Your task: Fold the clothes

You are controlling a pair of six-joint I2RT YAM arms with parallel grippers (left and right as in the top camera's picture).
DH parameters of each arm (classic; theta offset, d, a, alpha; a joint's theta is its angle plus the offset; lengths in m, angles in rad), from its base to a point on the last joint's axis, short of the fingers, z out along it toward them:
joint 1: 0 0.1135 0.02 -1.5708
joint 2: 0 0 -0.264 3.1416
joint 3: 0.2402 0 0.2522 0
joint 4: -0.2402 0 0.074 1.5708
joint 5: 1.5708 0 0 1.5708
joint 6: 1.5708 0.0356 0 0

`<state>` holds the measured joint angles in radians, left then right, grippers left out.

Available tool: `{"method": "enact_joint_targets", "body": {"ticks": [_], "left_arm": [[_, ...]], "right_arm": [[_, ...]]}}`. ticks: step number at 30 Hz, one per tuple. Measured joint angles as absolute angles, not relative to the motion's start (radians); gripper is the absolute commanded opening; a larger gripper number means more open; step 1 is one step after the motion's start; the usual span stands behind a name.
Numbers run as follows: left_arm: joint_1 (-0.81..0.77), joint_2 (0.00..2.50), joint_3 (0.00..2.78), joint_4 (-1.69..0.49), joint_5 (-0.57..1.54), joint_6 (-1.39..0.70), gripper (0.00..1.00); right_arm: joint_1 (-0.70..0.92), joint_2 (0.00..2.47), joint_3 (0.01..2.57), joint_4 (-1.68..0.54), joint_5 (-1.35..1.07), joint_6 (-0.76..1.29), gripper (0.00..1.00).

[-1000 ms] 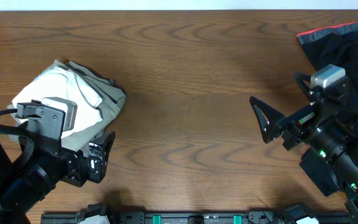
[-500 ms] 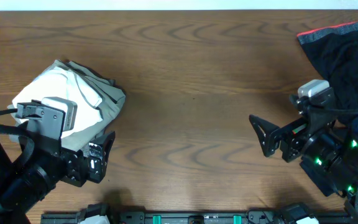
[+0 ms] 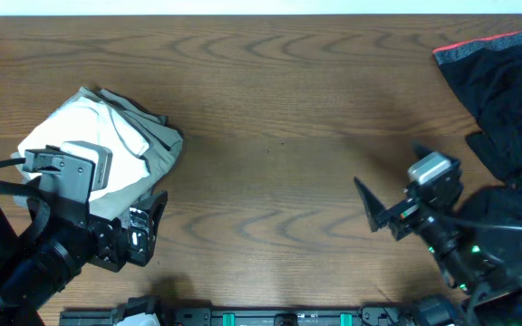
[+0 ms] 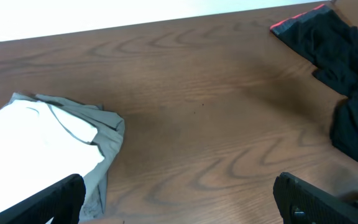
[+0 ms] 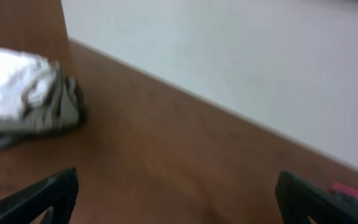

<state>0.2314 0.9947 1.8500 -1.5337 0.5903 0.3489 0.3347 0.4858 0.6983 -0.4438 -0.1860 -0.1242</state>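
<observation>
The white T-shirt point(image 3: 62, 136) lies folded into a rounded bundle at the table's left, on top of khaki trousers point(image 3: 159, 145). Its print does not show. It also shows in the left wrist view point(image 4: 36, 134) and, blurred, in the right wrist view point(image 5: 11, 71). My left gripper point(image 3: 152, 226) is open and empty, just in front of and right of the bundle, over bare wood point(image 4: 182, 196). My right gripper point(image 3: 374, 206) is open and empty, high at the right front, pointing left across the table point(image 5: 179, 193).
A black garment with a red edge stripe point(image 3: 506, 91) lies crumpled at the far right, also in the left wrist view point(image 4: 334, 46). The brown wooden table point(image 3: 279, 136) stretches between the two piles. A pale wall stands behind the table's far edge.
My right arm has drawn back toward the front edge of the table and slightly left, off the black garment, jaws still open. The left arm and the bundle have not moved.
</observation>
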Motion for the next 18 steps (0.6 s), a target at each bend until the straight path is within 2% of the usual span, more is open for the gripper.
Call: {"method": "enact_joint_targets", "body": {"ticks": [14,18], "left_arm": [[0.231,0.995,1.850,-1.533,0.591,0.349,0.98],[0.231,0.995,1.850,-1.533,0.591,0.349,0.98]], "right_arm": [[0.335,0.041,0.313,-0.348,-0.183,-0.124,0.99],[0.335,0.018,0.263,-0.326,-0.183,-0.124,0.99]]}}
